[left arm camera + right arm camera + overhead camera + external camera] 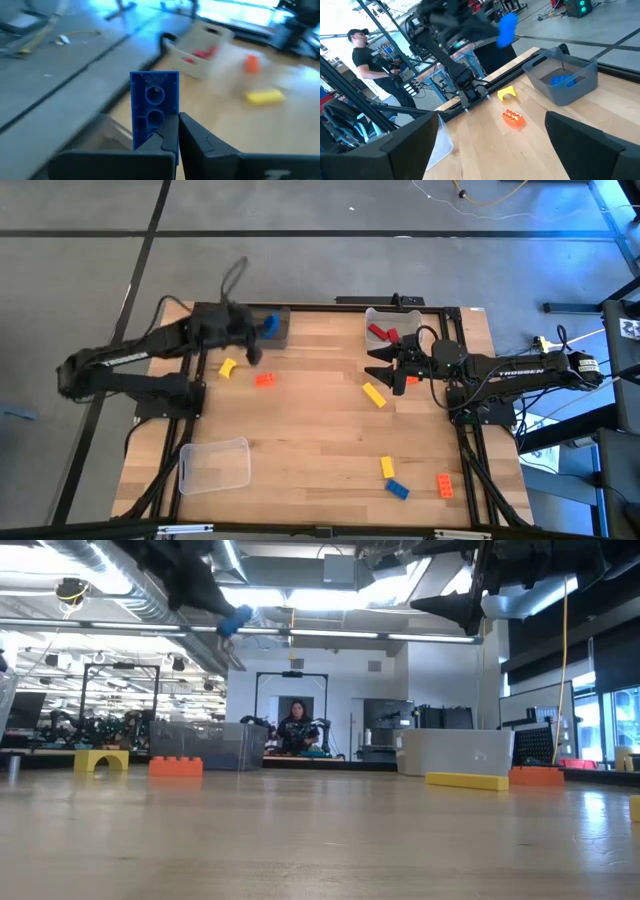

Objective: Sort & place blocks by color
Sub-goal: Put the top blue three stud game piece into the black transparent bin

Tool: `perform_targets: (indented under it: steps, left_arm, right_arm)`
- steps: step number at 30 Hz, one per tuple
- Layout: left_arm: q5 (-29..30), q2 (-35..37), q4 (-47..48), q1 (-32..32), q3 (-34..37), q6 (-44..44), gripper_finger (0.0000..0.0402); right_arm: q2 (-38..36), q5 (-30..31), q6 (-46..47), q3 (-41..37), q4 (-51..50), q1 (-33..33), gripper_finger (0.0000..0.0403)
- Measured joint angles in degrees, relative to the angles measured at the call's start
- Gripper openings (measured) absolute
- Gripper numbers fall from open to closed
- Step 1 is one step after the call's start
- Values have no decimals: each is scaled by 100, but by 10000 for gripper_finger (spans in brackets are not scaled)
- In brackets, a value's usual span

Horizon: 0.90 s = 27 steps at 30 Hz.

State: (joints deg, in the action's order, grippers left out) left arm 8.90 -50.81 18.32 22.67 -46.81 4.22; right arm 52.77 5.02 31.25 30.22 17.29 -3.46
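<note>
— So, what fills the high view, going from the biggest thing down?

— Wooden table point(310, 430) first. On it, three clear bins: an empty one point(215, 463) at seven o'clock, one point(278, 328) at eleven o'clock with a blue block in it, and one point(385, 325) at one o'clock with red blocks point(380, 332) in it.

— And the arms?

— Left gripper point(172, 135) hangs above the eleven o'clock bin, fingers pinched tight on a blue block point(154, 107) held upright. Right gripper point(385, 366) sits just off the one o'clock bin, jaws spread wide, nothing between them.

— Loose blocks?

— Yellow point(227, 367) and orange point(265, 380) at ten o'clock; a long yellow one point(373, 393) right of centre; yellow point(387, 468), blue point(397, 489) and orange point(444, 485) at five o'clock.
</note>
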Motion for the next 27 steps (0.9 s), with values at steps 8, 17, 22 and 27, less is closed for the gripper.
perform_targets:
  steps: [8,17,22,27]
  left_arm:
    - [-203,-724,376,1494,-2,-288,0]
    - [-242,-2334,652,2002,-2,-59,0]
    - [-268,-2855,650,2250,-2,56,0]
    - [-309,-3046,646,2369,-2,141,0]
  right_arm:
    - [0,0,2,0,-1,0,367]
    - [0,0,2,0,1,0,367]
    - [0,0,2,0,-1,0,367]
    - [0,0,2,0,-1,0,367]
